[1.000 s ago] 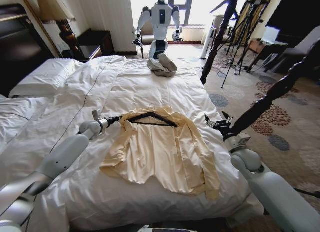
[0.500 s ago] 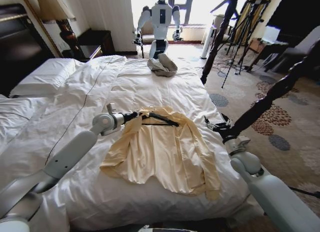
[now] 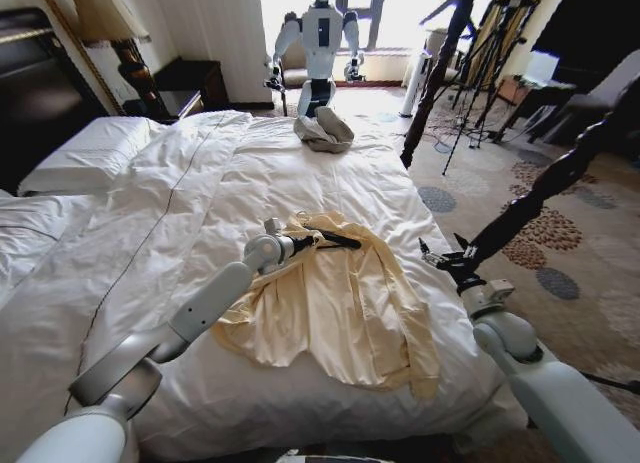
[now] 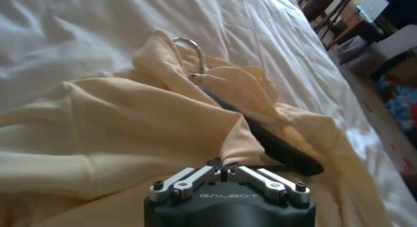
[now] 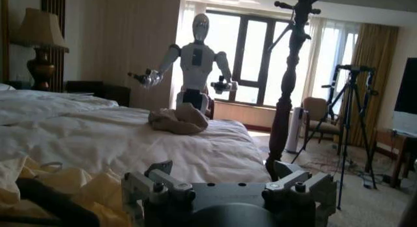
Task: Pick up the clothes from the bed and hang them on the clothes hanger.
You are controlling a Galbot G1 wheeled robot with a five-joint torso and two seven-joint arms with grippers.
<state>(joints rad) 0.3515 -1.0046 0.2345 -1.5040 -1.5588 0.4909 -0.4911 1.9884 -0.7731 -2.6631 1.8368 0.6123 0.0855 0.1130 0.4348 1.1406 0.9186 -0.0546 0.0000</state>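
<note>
- The bed (image 3: 200, 173), with white quilted duvet, spans the left and centre of the head view; white pillows (image 3: 85, 153) lie at its far left.
- Dark turned bed posts stand along the right side: one (image 3: 435, 78) at the far corner, one (image 3: 540, 188) nearer, directly beside the right arm.
- A white humanoid robot figure (image 3: 320, 43) stands beyond the far end of the bed, before the window; black tripods (image 3: 490, 63) stand to its right on the patterned carpet.
- A grey-beige cloth bundle (image 3: 323, 131) rests on the far end of the duvet, well apart from the clothes.
- The clothes (image 3: 340, 303), a pale cream-yellow long-sleeved top, lie spread on the near centre of the bed, with the collar end bunched and raised.
- The clothes hanger (image 3: 335, 240), thin and black, lies partly under the collar fabric; its metal hook (image 4: 189, 53) protrudes from the folds.
- Left tool (image 3: 305, 243): at the collar, fingers closed, pinching a fold of the clothes.
- Right tool (image 3: 440, 255): at the right bed edge beside the near post, fingers spread apart, holding nothing.
</note>
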